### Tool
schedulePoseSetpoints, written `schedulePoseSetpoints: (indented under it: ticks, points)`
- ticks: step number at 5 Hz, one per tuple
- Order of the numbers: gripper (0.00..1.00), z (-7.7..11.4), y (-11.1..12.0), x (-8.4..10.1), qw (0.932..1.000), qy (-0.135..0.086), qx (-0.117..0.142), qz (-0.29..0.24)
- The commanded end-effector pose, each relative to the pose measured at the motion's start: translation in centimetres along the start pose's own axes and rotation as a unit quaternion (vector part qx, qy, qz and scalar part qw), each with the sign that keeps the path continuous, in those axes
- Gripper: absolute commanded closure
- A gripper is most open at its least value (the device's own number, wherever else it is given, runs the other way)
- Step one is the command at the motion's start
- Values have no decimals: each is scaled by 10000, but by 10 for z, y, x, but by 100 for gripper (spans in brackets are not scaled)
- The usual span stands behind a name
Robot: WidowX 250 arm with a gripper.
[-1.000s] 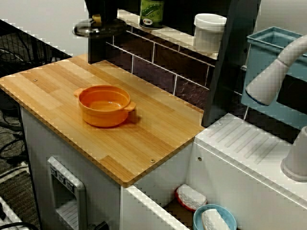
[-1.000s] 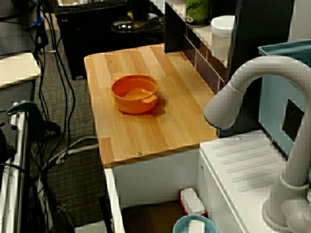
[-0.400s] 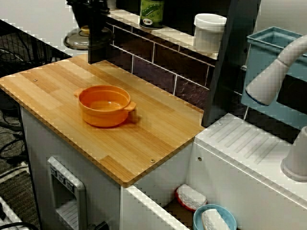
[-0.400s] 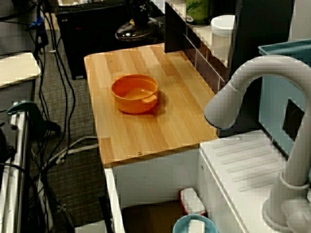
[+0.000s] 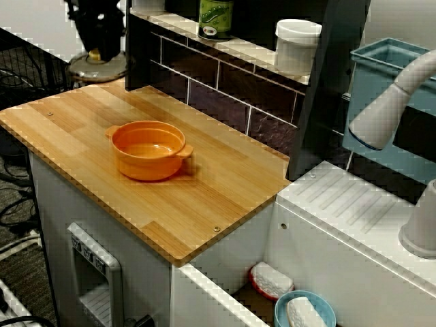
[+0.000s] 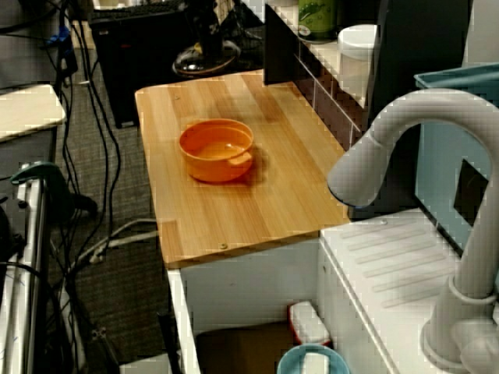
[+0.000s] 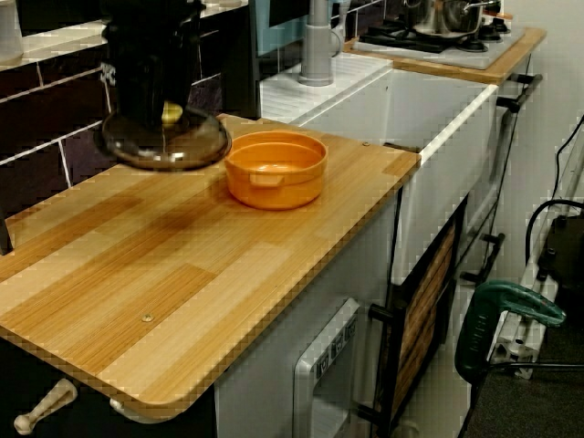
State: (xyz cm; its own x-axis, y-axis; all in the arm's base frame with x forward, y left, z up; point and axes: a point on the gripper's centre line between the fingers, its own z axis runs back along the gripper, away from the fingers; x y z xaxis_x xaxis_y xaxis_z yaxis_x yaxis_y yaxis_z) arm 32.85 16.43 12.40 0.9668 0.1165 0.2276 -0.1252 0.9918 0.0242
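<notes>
The counter (image 5: 204, 197) runs left to right in the high front view, its wood bare except for one orange pot (image 5: 148, 150) standing about mid-length, open and upright. The pot's two small lugs line up roughly along the counter's length. A round glass lid (image 5: 97, 67) hangs off the wood at the far left end, close to level. From these angles I cannot tell whether it is over the corner or just past the edge. The black claw (image 7: 170, 108) comes straight down from above, pinched narrow on the lid's gold knob (image 7: 171, 113). From the claw, the pot lies to the near right and lower, well apart, with nothing between them.
</notes>
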Motion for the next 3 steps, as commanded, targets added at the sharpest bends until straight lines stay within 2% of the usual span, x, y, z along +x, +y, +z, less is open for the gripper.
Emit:
schedulePoseSetpoints:
  ticks: [1, 2, 3]
  points:
    - [100, -21, 38, -11, 9997, -26, 255, -3]
    - [100, -38, 42, -10, 9992, 202, 346, -38]
    - [100, -50, 42, -9, 9987, 395, 310, -121]
